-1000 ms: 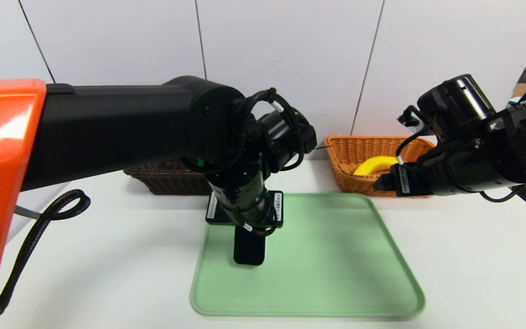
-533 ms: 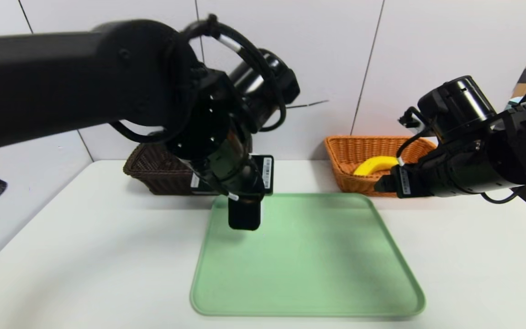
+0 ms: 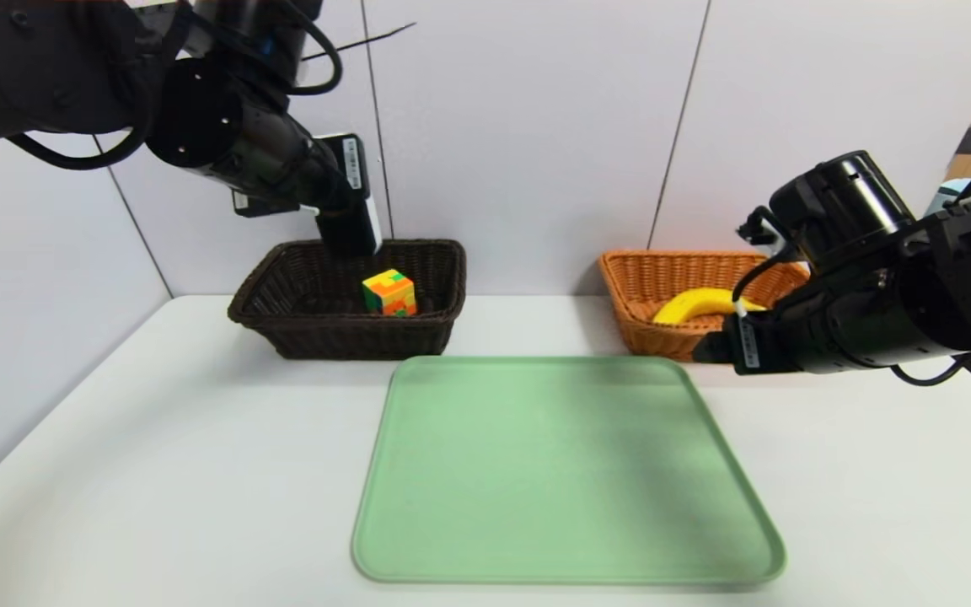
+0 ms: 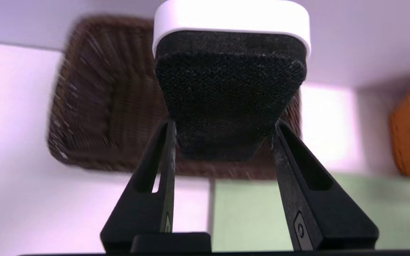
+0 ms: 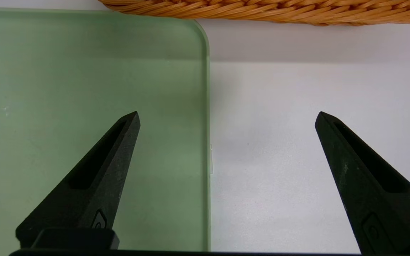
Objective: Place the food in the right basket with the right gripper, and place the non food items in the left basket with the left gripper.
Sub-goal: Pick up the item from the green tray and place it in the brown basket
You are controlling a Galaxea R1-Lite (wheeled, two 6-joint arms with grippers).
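A white table holds a green tray [image 3: 570, 472] in the middle, with nothing lying on it, and two wicker baskets along the back wall.

The left gripper [image 3: 351, 228] hangs above the dark left basket [image 3: 283, 324], its fingers [image 4: 155, 170] clamped on the sides of the black slab [image 4: 230, 99]. The slab juts out past the fingertips, its long axis in line with the gripper, sloping forward and down toward the basket. In the wrist view its white base [image 4: 231, 17] faces away from the camera, and the basket's open mouth lies directly beyond and beneath it. The slab's free end sits over the basket's middle, above the rim and not touching it.

Inside that basket rests the puzzle cube [image 3: 389, 292], to the right of centre and just below and beside the slab's lower end. The cube is the one thing that could get in the way: a straight drop may land the slab on or against it, while the basket's left half looks free.

The right gripper [image 3: 700, 347] is parked low over the table between the tray's right edge and the orange right basket [image 3: 633, 324], its fingers [image 5: 94, 177] wide apart and holding nothing. The banana [image 3: 696, 303] already lies in that basket, curved along its floor.

Judging by this, only the release of the slab remains.
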